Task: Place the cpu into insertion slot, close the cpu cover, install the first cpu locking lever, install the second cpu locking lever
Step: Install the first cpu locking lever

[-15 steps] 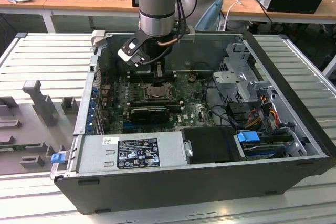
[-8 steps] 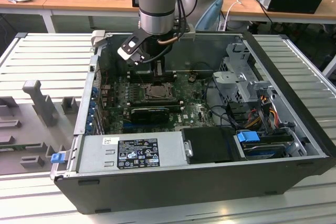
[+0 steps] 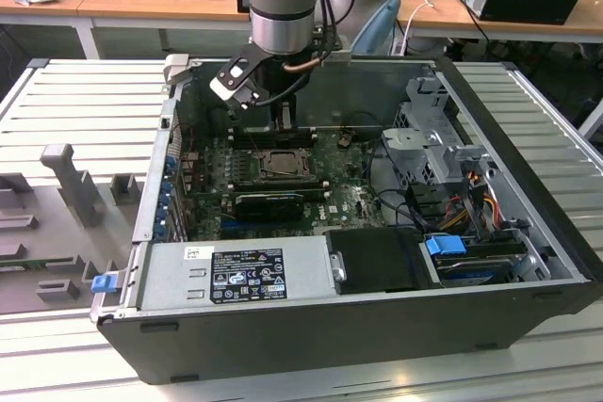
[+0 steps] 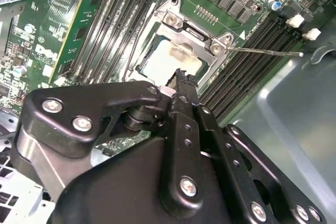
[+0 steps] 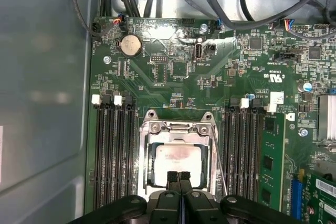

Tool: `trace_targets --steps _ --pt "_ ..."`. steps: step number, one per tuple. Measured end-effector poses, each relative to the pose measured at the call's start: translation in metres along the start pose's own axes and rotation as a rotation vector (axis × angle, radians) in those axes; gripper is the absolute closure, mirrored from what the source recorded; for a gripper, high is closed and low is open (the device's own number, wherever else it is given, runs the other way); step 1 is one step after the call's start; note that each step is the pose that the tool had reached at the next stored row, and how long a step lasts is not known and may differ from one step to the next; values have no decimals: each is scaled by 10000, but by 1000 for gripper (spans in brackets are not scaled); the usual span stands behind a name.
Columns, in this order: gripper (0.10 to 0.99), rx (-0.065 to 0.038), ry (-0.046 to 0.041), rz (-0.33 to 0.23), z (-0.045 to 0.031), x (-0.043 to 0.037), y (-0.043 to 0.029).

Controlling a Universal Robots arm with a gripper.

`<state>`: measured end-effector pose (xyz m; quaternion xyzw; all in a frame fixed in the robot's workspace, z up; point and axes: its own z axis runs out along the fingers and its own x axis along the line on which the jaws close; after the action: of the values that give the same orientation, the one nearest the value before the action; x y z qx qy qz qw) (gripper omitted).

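The gripper (image 5: pixel 178 176), fingers (image 5: pixel 171 182) pressed together and empty, stands at one edge of the cpu (image 5: pixel 178 157), which lies seated under the lowered cpu cover (image 5: pixel 177 127), locking lever (image 4: pixel 265 52) alongside.

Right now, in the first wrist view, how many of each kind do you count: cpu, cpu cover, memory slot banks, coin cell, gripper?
cpu: 1
cpu cover: 1
memory slot banks: 2, the second one on the far side of the cpu
coin cell: 1
gripper: 1
Total: 6
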<state>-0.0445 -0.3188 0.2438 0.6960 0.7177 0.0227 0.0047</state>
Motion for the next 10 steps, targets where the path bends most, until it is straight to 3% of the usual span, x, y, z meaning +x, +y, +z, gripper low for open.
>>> trace_targets --steps 10 --pt "980 -1 0 -1 -204 5 8"
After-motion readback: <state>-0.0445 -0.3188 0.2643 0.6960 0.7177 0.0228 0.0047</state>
